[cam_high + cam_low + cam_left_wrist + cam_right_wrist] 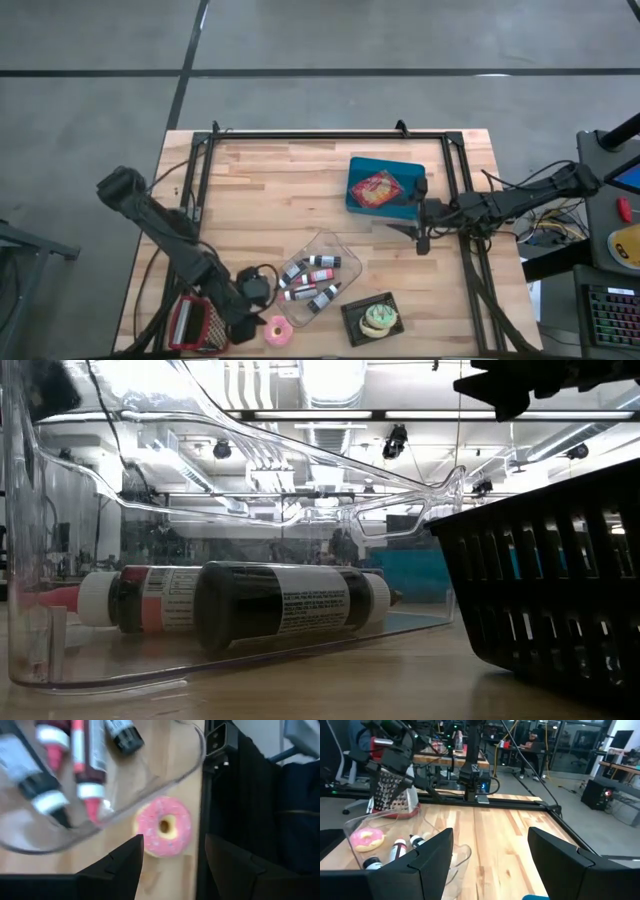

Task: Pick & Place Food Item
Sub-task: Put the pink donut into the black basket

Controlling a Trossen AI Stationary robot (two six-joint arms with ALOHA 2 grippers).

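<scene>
Left arm reaches in from the left edge, stretched diagonally toward the near side of the surface, wrist pitched down. Left end effector [172,857] sits low at the near edge, fingers [125,862] spread with a clear gap, holding nothing. Right arm comes in from the right edge, roughly level. Right end effector [490,855] points left across the surface, fingers [432,855] wide apart, empty.

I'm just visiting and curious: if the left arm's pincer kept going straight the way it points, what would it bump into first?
Most likely the pink donut. In the wrist view it lies on the table just ahead of the open left pincer, between its two fingers, beside the clear tray. How far off it lies is hard to judge.
</scene>
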